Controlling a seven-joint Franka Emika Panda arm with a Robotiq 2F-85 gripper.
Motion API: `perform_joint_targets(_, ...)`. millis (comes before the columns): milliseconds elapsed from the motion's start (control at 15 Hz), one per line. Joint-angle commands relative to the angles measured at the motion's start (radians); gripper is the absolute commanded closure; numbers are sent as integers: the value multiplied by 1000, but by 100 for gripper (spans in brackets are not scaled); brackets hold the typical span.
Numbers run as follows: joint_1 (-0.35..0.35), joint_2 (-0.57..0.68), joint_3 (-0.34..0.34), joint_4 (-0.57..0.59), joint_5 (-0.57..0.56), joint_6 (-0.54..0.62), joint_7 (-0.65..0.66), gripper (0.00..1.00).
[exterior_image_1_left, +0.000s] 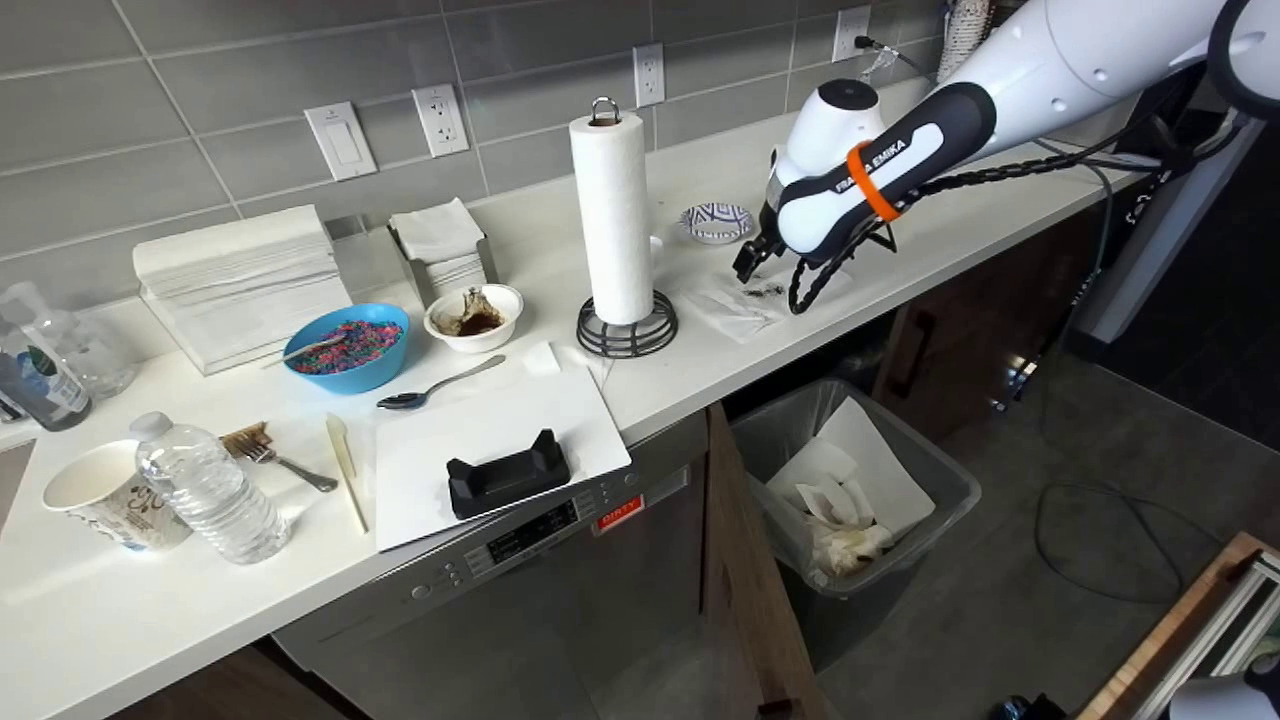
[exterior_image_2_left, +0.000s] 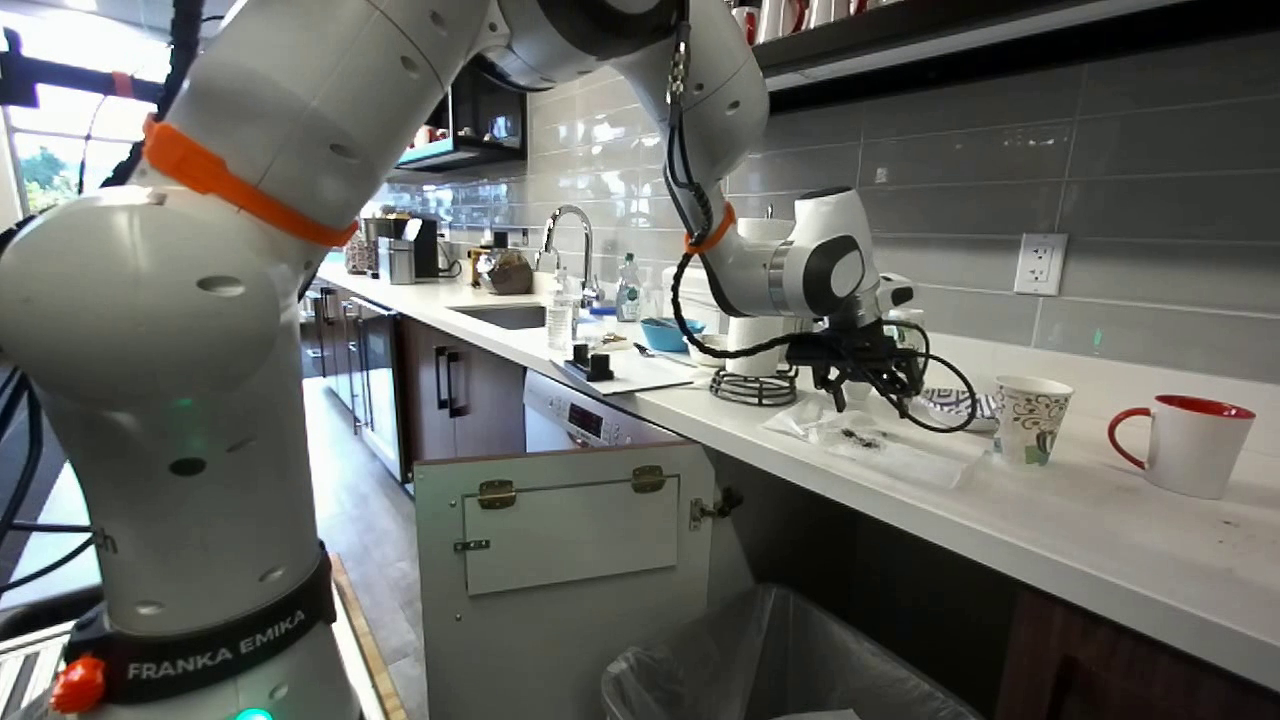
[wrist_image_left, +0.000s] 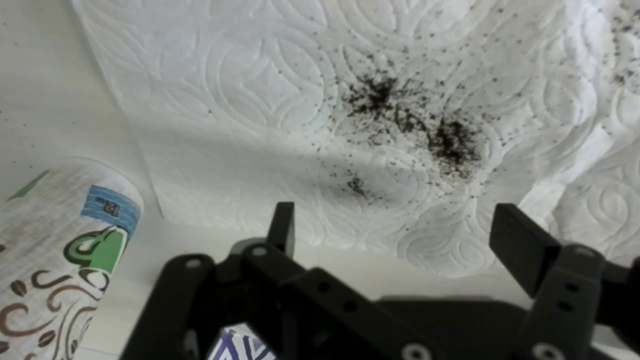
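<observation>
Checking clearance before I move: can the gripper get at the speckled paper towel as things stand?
Probably yes: the gripper hangs open near the paper towel, with nothing visible between them; the patterned cup stands off to one side.

Behind the gripper (wrist_image_left: 395, 220), grey tiles (exterior_image_2_left: 960, 170) with outlets (exterior_image_1_left: 648, 75); above, a dark shelf (exterior_image_2_left: 860, 38). Beneath, a white counter (exterior_image_2_left: 1090, 520); lower, an open cabinet door (exterior_image_2_left: 520, 640) and grey floor (exterior_image_1_left: 960, 650). Low to one side, a dishwasher (exterior_image_1_left: 500, 610); well away, a bright window (exterior_image_2_left: 45, 150) and a sheen (exterior_image_2_left: 605, 185) on farther tiles.
</observation>
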Motion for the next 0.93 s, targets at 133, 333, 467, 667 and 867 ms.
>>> perform_joint_targets(133, 14, 81, -20, 85, 18, -49, -1, 0)
perform_joint_targets(333, 7, 104, -9, 104, 29, -55, -3, 0)
perform_joint_targets(467, 5, 116, -6, 111, 34, -64, -4, 0)
perform_joint_targets(667, 9, 109, -10, 99, 30, -84, -3, 0)
perform_joint_targets(867, 2, 93, -1, 68, 35, -113, -13, 0)
